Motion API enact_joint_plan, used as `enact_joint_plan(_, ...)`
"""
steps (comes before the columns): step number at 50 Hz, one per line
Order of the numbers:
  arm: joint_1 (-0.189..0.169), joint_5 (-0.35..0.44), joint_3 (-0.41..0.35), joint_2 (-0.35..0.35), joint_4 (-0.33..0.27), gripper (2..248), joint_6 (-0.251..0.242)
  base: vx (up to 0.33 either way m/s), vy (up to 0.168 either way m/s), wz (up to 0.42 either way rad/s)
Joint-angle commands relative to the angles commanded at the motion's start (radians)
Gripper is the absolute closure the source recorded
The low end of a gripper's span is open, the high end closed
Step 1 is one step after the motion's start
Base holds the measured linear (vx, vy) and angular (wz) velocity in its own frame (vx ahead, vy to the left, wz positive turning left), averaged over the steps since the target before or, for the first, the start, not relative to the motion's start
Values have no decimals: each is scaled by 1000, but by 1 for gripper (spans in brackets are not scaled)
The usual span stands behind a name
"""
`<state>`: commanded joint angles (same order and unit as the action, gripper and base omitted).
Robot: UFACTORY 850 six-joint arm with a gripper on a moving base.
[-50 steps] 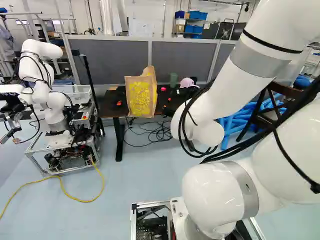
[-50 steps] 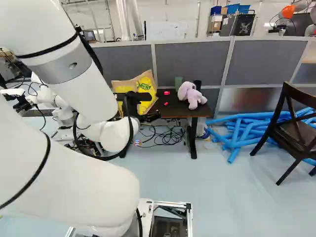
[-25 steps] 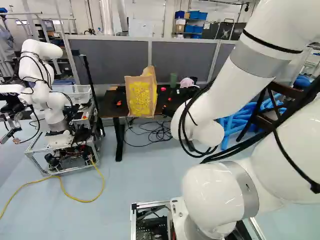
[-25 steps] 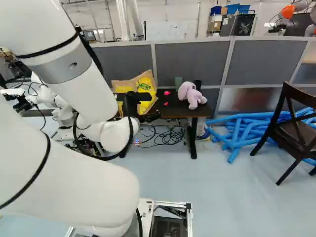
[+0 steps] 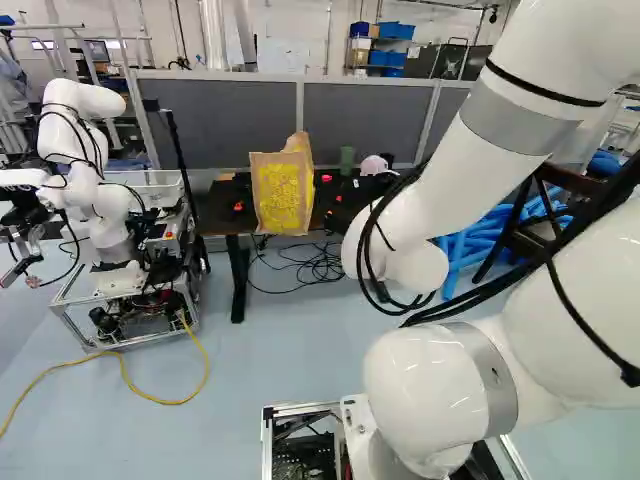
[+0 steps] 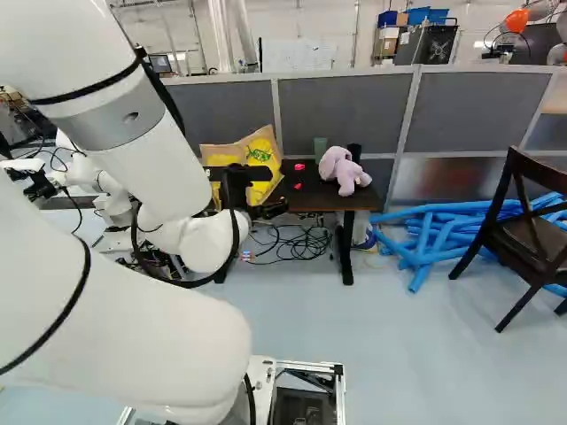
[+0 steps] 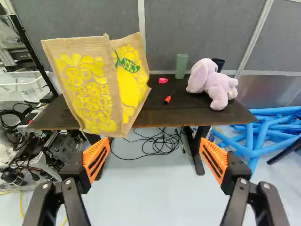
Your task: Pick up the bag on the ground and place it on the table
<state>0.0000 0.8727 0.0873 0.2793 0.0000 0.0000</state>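
– left base view first: where's the bag (image 5: 283, 195)?
– at the desk (image 5: 218, 213), left of its middle, over the near edge. it's upright, long axis running up and down, yellow-printed broad face towards us. the arm (image 5: 450, 170) is over to the right, and another robot (image 5: 108, 205) stands at the left.
– and the right base view?
– the bag's just beyond the arm, which hides part of it. the hand (image 6: 268, 211) shows dark in front of the desk. a plush rabbit (image 6: 344, 170) sits towards the desk's other end, with blue tubes (image 6: 434, 235) on the floor beyond that and a chair (image 6: 523, 230) at the right.
– so what's the wrist view say about the hand (image 7: 154, 147)?
– fingers wide apart, orange pads (image 7: 96, 159) facing each other across a gap, with floor showing between. the bag is ahead, off to one side.
– which way does it point there?
– top up, long axis tilted, its top leaning away from the rabbit. the broad face is turned our way, a narrower side towards the green cylinder (image 7: 181, 66). its bottom reaches just past the desk's near edge. whether that bottom rests on the desk, i can't tell.
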Motion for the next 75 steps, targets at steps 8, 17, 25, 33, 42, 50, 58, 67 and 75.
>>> enact_joint_plan(8, 0, 0, 0, 0, 0, 3, 0, 0, 0, 0)
enact_joint_plan(17, 0, 0, 0, 0, 0, 3, 0, 0, 0, 0)
enact_joint_plan(25, 0, 0, 0, 0, 0, 3, 0, 0, 0, 0)
enact_joint_plan(33, 0, 0, 0, 0, 0, 3, 0, 0, 0, 0)
enact_joint_plan(42, 0, 0, 0, 0, 0, 3, 0, 0, 0, 0)
enact_joint_plan(50, 0, 0, 0, 0, 0, 3, 0, 0, 0, 0)
enact_joint_plan(58, 0, 0, 0, 0, 0, 3, 0, 0, 0, 0)
enact_joint_plan(67, 0, 0, 0, 0, 0, 3, 0, 0, 0, 0)
enact_joint_plan(75, 0, 0, 0, 0, 0, 3, 0, 0, 0, 0)
